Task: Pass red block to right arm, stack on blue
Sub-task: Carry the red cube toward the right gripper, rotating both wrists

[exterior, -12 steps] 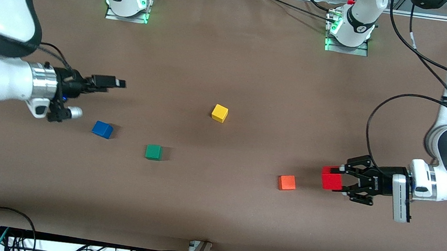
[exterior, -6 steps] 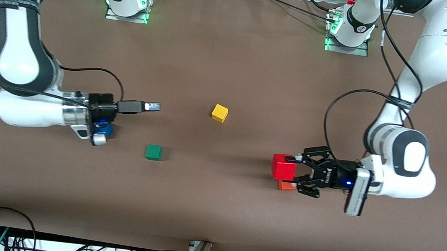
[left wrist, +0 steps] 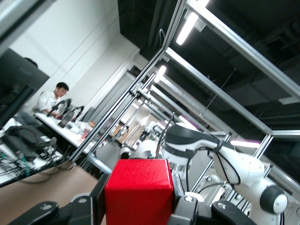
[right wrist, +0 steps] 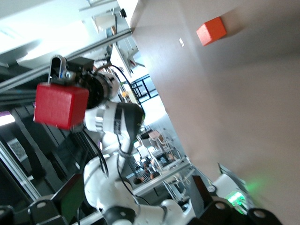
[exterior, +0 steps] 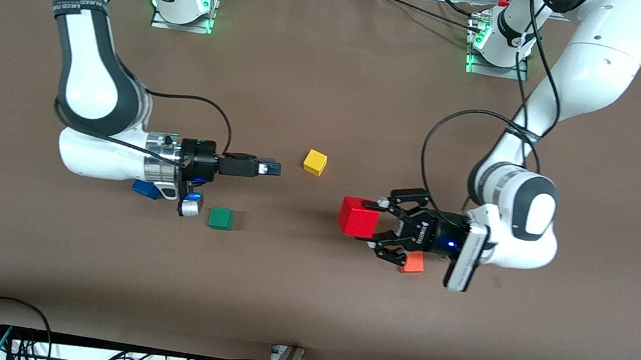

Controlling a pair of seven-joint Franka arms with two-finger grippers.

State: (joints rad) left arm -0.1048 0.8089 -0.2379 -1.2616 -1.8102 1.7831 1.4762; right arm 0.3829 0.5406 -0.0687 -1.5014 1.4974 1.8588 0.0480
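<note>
Two hands: left hand grips red block above orange cube; right hand open near yellow cube.

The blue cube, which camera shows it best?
The front view, and only partly: the blue cube peeks out from under the right arm's wrist, beside the green cube. Neither wrist view shows it.

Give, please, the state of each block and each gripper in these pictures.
red block: held in the air, not yet passed
left gripper: shut on the red block, over the table
right gripper: open, empty, over the table
blue block: on the table, partly hidden under the right arm
green block: on the table
yellow block: on the table
orange block: on the table, under the left gripper
</note>
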